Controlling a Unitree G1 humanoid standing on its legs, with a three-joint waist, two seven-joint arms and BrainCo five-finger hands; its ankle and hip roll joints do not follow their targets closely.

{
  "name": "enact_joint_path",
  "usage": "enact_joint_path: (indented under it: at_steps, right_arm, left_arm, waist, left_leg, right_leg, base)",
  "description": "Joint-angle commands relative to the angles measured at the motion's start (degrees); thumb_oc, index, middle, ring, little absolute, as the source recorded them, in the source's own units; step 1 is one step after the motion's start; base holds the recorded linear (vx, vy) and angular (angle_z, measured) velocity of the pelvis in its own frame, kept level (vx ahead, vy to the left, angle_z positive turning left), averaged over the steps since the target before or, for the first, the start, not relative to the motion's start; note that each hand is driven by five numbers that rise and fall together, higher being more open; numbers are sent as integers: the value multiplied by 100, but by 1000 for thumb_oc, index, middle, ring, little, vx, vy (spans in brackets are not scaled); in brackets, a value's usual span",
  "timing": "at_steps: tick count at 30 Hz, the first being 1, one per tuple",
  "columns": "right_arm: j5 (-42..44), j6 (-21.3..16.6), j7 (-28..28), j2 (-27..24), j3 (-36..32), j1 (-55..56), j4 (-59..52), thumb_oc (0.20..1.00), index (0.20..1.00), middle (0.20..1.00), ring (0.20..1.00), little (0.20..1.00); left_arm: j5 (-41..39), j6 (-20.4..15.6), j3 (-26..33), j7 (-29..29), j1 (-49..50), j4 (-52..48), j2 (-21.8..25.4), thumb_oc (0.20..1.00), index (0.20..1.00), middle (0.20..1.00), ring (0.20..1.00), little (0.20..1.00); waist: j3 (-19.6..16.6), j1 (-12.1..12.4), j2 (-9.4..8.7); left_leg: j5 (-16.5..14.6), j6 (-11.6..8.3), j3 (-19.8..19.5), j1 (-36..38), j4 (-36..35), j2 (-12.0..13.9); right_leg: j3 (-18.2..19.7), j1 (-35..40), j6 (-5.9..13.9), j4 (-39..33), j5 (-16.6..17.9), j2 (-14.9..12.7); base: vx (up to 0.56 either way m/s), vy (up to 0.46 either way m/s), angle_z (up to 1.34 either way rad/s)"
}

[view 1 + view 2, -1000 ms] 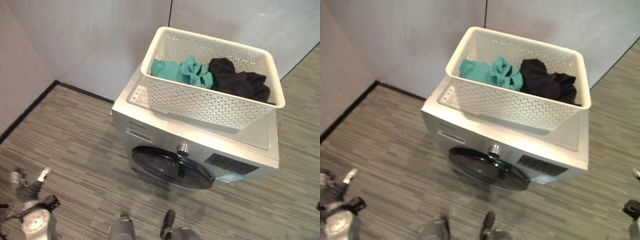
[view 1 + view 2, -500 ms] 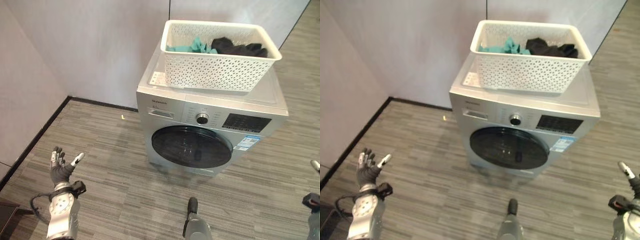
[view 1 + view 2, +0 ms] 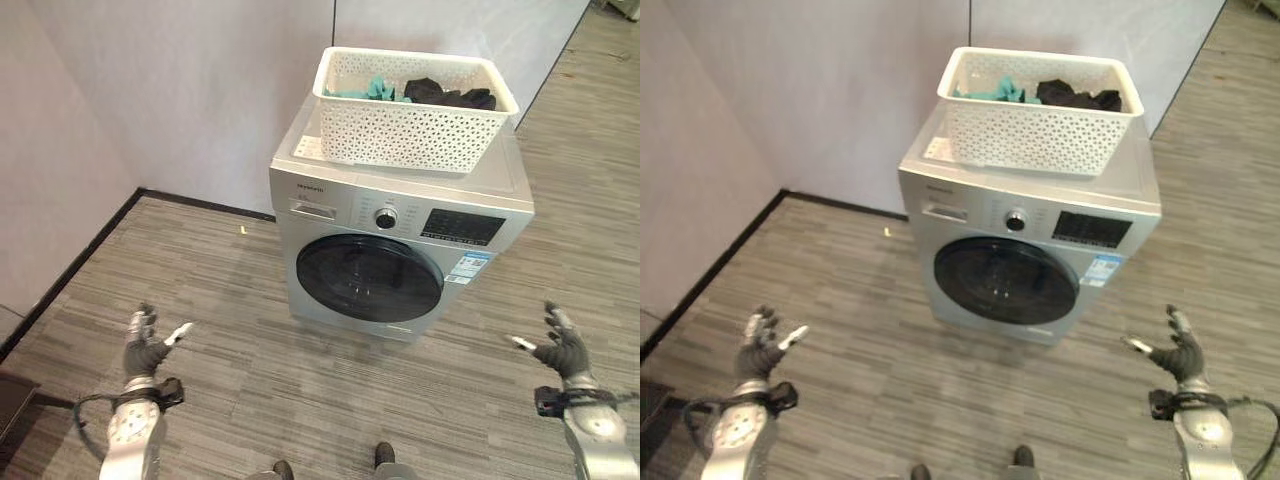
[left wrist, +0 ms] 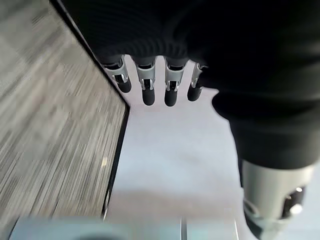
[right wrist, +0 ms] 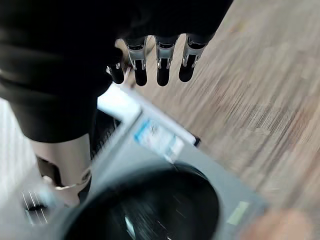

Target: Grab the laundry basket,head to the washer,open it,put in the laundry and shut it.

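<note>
Sitting atop the washer [image 3: 400, 240], the laundry basket [image 3: 410, 110] holds teal and black clothes; door shut, left hand [image 3: 148, 345] and right hand [image 3: 560, 345] spread empty, near.

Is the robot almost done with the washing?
Not yet. The basket sits on the washer, teal and black laundry inside. The door looks shut. Both hands, left and right, are open and empty. Opening, loading and shutting remain.
</note>
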Motion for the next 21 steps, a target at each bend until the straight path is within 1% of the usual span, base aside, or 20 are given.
enact_joint_path:
  at_steps: [1,3,4,6,7,8,9,10,12,13,14,15,16,18,19,20,21]
  right_arm:
    - [-402,-30,-129,-108,307,-766,664,1000,1000,1000,1000,1000]
    - [-491,10,-198,-98,712,-1134,1296,1000,1000,1000,1000,1000]
    - [-741,65,-337,-187,1058,-1589,1855,1000,1000,1000,1000,1000]
    - [-738,49,-349,-189,1079,-1621,1891,1000,1000,1000,1000,1000]
    - [-926,97,-510,-362,1397,-2066,2344,1000,1000,1000,1000,1000]
    - [-923,87,-518,-363,1409,-2087,2368,1000,1000,1000,1000,1000]
    - [-1037,147,-655,-518,1581,-2442,2791,1000,1000,1000,1000,1000]
    - [-1032,137,-663,-519,1599,-2471,2818,1000,1000,1000,1000,1000]
    - [-1062,305,-887,-620,1739,-2983,3215,1000,1000,1000,1000,1000]
    - [-1242,459,-1123,-738,1891,-3468,3578,1000,1000,1000,1000,1000]
    - [-1318,577,-1322,-933,2028,-3997,4063,1000,1000,1000,1000,1000]
    - [-1320,599,-1392,-1010,2093,-4196,4281,1000,1000,1000,1000,1000]
    - [-1426,787,-1431,-1058,2084,-4520,3799,1000,1000,1000,1000,1000]
    - [-1394,849,-1619,-1240,1989,-4648,3843,1000,1000,1000,1000,1000]
    - [-1289,905,-1719,-1248,1896,-4698,3810,1000,1000,1000,1000,1000]
    - [-1094,881,-1852,-1280,1737,-4728,3867,1000,1000,1000,1000,1000]
    - [-1084,874,-1860,-1286,1730,-4724,3871,1000,1000,1000,1000,1000]
  left_arm:
    - [97,-193,-96,-177,-375,-347,195,1000,1000,1000,1000,1000]
    - [70,-148,-371,-277,-434,-406,220,1000,1000,1000,1000,1000]
    - [6,-128,-610,-395,-449,-494,230,1000,1000,1000,1000,1000]
    - [5,-127,-601,-395,-451,-494,227,1000,1000,1000,1000,1000]
    - [-21,-153,-910,-474,-514,-559,298,1000,1000,1000,1000,1000]
    - [-22,-153,-906,-474,-517,-558,295,1000,1000,1000,1000,1000]
    - [-113,-156,-1065,-535,-477,-597,324,1000,1000,1000,1000,1000]
    - [-114,-157,-1058,-535,-481,-596,320,1000,1000,1000,1000,1000]
    - [-309,-134,-1125,-523,-505,-616,378,1000,1000,1000,1000,1000]
    - [-497,-105,-1197,-478,-493,-554,361,1000,1000,1000,1000,1000]
    - [-525,-80,-1257,-447,-465,-512,336,1000,1000,1000,1000,1000]
    - [-534,-80,-1289,-439,-480,-488,319,1000,1000,1000,1000,1000]
    - [-527,-26,-1216,-360,-504,-386,293,1000,1000,1000,1000,1000]
    - [-542,-19,-1247,-304,-557,-267,232,1000,1000,1000,1000,1000]
    - [-530,-12,-1260,-257,-577,-207,195,1000,1000,1000,1000,1000]
    - [-520,-15,-1283,-224,-598,-173,170,1000,1000,1000,1000,1000]
    - [-519,-19,-1293,-221,-612,-164,171,1000,1000,1000,1000,1000]
  waist:
    - [-34,269,-121]
    - [13,368,-117]
    - [50,473,-96]
    - [53,446,-91]
    - [193,591,-31]
    - [192,575,-27]
    - [301,684,43]
    - [301,669,47]
    - [518,712,151]
    - [619,761,289]
    - [640,777,389]
    - [647,776,433]
    - [680,693,441]
    - [700,665,436]
    - [709,650,443]
    - [731,612,442]
    - [727,622,443]
  left_leg:
    - [-765,322,-722,98,22,-188]
    - [-677,235,-831,50,-35,-121]
    - [-582,150,-949,-30,-76,-54]
    - [-578,146,-970,-34,-79,-51]
    - [-401,29,-1128,-230,-127,35]
    - [-395,25,-1141,-237,-131,39]
    - [-288,-41,-1246,-388,-164,91]
    - [-286,-44,-1254,-397,-164,93]
    - [-161,-109,-1321,-630,-152,139]
    - [-49,-138,-1332,-769,-192,158]
    - [43,-172,-1270,-848,-273,203]
    - [79,-190,-1230,-898,-305,226]
    - [128,-213,-1133,-1030,-325,273]
    - [182,-238,-1099,-1141,-326,314]
    - [203,-252,-1086,-1202,-326,337]
    - [216,-263,-1075,-1235,-326,355]
    - [218,-265,-1075,-1244,-326,357]
  right_leg:
    - [-215,-425,84,165,97,-352]
    - [-425,-328,66,78,56,-347]
    - [-635,-221,54,-64,23,-320]
    - [-660,-207,52,-79,27,-317]
    - [-822,-195,2,-180,-44,-272]
    - [-836,-196,-2,-181,-46,-269]
    - [-958,-239,-31,-187,-100,-249]
    - [-967,-241,-33,-187,-101,-247]
    - [-986,-381,-75,-187,-80,-223]
    - [-996,-528,-97,-187,-71,-214]
    - [-987,-664,-97,-187,-86,-203]
    - [-973,-739,-89,-187,-102,-193]
    - [-865,-931,-87,-187,-98,-136]
    - [-795,-1070,-111,-187,-86,-83]
    - [-785,-1136,-130,-187,-80,-65]
    - [-770,-1170,-135,-187,-75,-48]
    - [-769,-1180,-137,-187,-73,-45]
  base:
    - [13,-158,9]
    - [5,-191,45]
    - [9,-170,64]
    - [-25,-137,58]
    - [-54,-156,56]
    - [-106,-245,57]
    - [-51,-94,44]
    - [-99,-148,45]
    - [-134,-110,35]
    - [-141,-68,24]
    - [-96,-23,8]
    - [-74,-23,1]
    - [-65,-30,-6]
    - [-39,-55,-19]
    - [-5,-57,-31]
    - [0,-35,-28]
    - [11,-49,-6]
